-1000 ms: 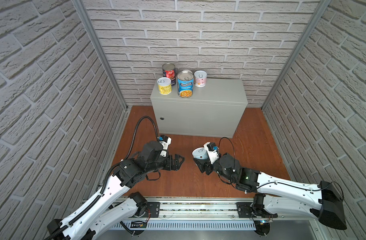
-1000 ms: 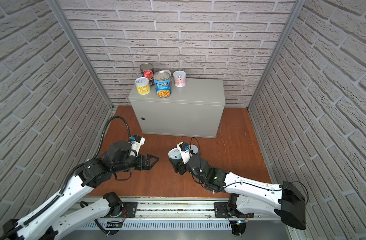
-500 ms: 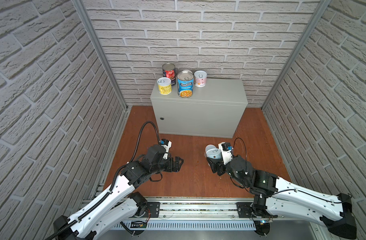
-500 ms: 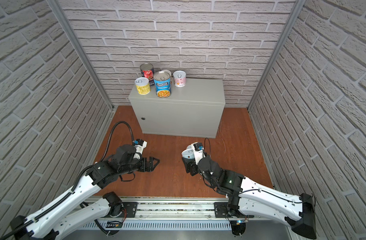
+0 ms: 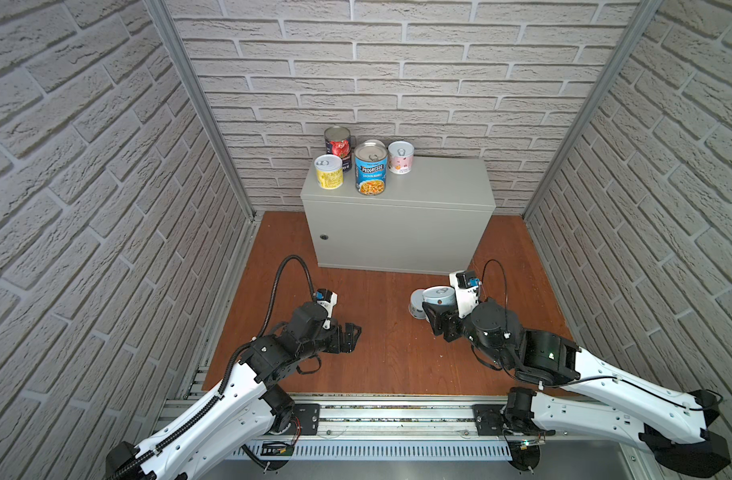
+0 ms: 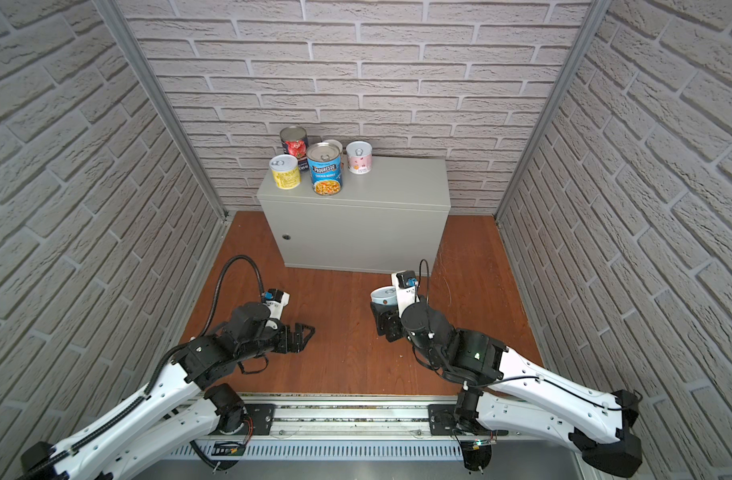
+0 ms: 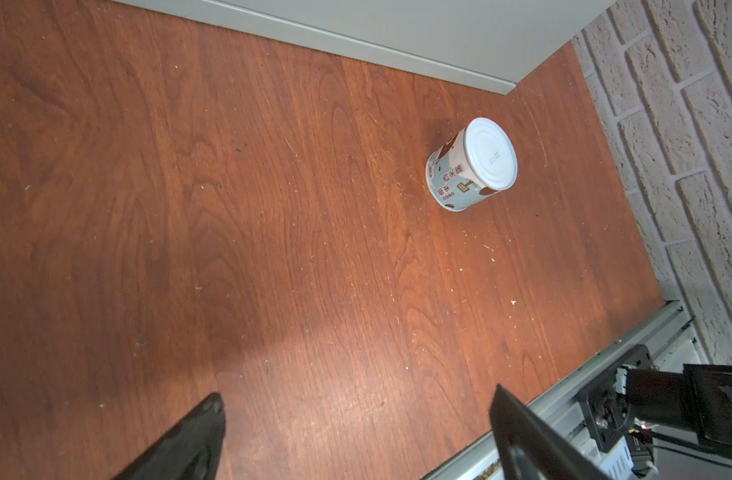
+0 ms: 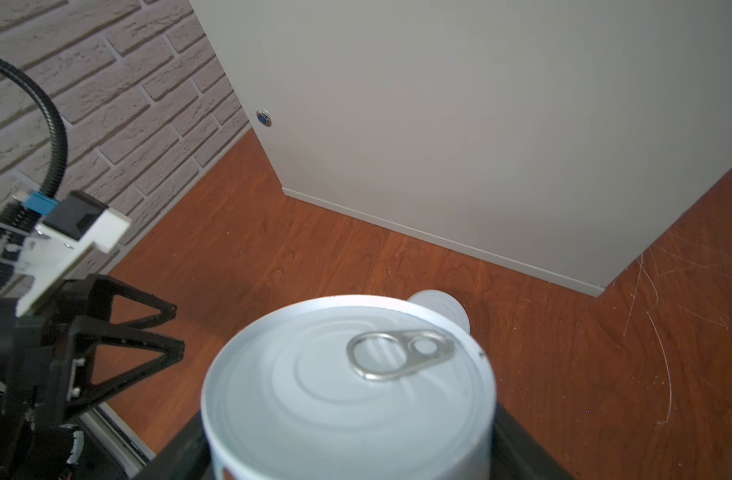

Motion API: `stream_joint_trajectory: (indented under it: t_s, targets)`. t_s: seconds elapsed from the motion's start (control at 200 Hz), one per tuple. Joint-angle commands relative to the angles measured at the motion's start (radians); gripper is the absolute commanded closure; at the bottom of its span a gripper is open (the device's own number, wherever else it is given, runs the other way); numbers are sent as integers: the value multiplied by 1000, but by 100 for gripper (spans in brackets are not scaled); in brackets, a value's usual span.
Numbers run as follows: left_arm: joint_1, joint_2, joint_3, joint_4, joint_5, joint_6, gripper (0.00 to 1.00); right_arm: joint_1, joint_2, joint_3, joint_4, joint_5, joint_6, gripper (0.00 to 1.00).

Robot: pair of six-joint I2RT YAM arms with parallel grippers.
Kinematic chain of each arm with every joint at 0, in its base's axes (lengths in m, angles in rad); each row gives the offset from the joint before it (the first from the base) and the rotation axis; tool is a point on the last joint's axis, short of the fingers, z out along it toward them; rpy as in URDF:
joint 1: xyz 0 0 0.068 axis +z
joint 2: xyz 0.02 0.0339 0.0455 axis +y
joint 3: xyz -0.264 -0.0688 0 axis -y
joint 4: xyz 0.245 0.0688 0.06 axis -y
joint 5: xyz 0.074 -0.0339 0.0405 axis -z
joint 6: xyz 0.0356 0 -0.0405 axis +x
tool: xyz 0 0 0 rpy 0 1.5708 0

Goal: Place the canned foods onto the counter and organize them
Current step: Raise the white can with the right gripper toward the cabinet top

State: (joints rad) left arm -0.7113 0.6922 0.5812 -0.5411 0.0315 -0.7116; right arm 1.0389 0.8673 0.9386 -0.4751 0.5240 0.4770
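Held tin [image 8: 347, 395]: short cylinder, smooth silver lid, concentric ridges, 1 pull-ring; pinched between black jaws of right gripper [image 5: 435, 318]; left gripper [image 5: 353, 337] spread, empty, well apart.

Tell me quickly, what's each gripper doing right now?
Left gripper: open, holding nothing.
Right gripper: closed on a silver-topped can.

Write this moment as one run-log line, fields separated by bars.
left gripper: open, empty | right gripper: shut on pull-tab can | pale can: on floor | counter: holds Progresso can and others
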Motion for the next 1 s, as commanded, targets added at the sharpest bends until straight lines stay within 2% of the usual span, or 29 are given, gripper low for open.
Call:
stream_joint_trajectory:
  t_s: [0.0, 0.28, 0.435, 0.53, 0.79, 0.995]
  targets:
    - [5, -18, -17, 60, -56, -4, 2, 4, 51, 116, 67, 61, -71, 94]
    - [5, -9, -5, 67, -62, 7, 2, -2, 165, 282, 227, 145, -284, 94]
    - [6, -33, -11, 49, -76, 4, 2, -39, 236, 419, 262, 145, -411, 94]
    - [6, -57, -37, 72, -82, -14, 2, -87, 277, 499, 286, 80, -451, 94]
    - [6, -83, -31, 59, -64, -16, 2, -278, 418, 729, 311, -141, -442, 94]
    - [4, -121, -36, 38, -76, -26, 2, -391, 552, 848, 358, -213, -453, 94]
